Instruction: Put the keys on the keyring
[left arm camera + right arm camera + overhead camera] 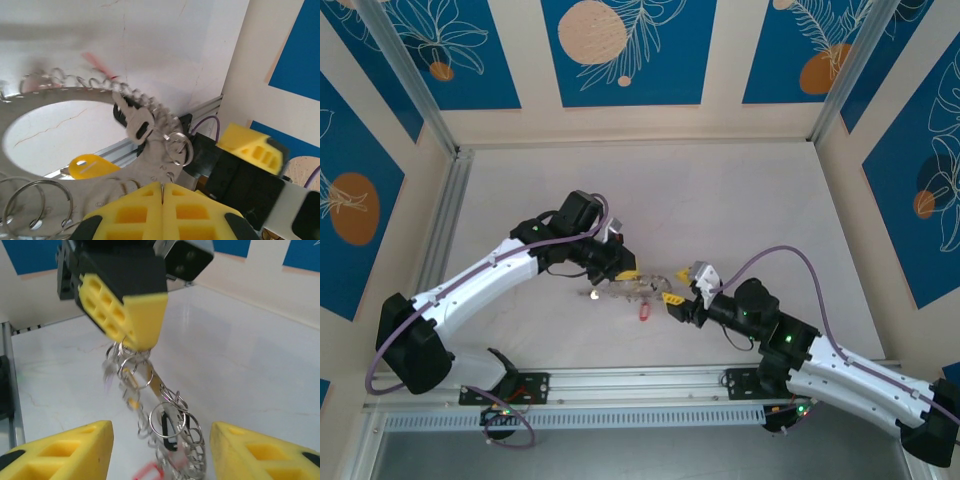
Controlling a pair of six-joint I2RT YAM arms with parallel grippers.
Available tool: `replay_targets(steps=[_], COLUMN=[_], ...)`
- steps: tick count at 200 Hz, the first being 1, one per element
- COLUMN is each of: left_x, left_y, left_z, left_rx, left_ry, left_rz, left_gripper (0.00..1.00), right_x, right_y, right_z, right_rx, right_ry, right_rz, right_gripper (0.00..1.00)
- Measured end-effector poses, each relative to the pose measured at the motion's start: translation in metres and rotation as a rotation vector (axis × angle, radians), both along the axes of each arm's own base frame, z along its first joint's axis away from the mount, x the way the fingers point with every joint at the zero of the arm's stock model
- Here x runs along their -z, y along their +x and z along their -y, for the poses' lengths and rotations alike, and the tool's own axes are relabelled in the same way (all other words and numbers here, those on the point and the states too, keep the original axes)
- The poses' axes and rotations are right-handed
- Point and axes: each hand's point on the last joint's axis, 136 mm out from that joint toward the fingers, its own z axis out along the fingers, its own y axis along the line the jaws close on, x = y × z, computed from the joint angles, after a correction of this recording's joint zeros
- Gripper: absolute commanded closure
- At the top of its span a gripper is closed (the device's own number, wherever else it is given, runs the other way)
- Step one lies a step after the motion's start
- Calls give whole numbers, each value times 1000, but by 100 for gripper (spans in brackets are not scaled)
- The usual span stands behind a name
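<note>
Top view: large flat silver-grey metal keyring, over the near-edge middle of the surface, pinched in the shut jaws of the left gripper, small red-tagged key just nearward; left wrist: silver key hanging at its rim; right wrist: right gripper jaws half-wide, empty, best lined squarely on one key before closing.

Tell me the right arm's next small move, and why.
Probably ease the right gripper forward a little and close on the split loop hanging off the keyring. The left gripper is shut on the keyring and holds it up edge-on. The right jaws stand open on either side of its lower part and seem to touch nothing.
</note>
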Motion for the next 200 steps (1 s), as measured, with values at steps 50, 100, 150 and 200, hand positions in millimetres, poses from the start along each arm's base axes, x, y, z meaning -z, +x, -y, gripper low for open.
replay_targets(steps=[50, 100, 150, 200], left_x=[-4, -4, -3, -4], left_y=[5, 6, 7, 9], left_z=[3, 3, 2, 2], left_rx=[-20, -23, -30, -41], left_ry=[-17, -16, -7, -5], left_rz=[8, 11, 15, 18], left_gripper=[100, 100, 100, 100], right_x=[6, 10, 18, 33], right_y=[-3, -5, -6, 9], right_z=[-11, -26, -38, -46], right_rx=[-44, -91, -130, -103], right_ry=[26, 50, 55, 42], right_rz=[-45, -86, -132, -157], right_gripper=[65, 65, 65, 60])
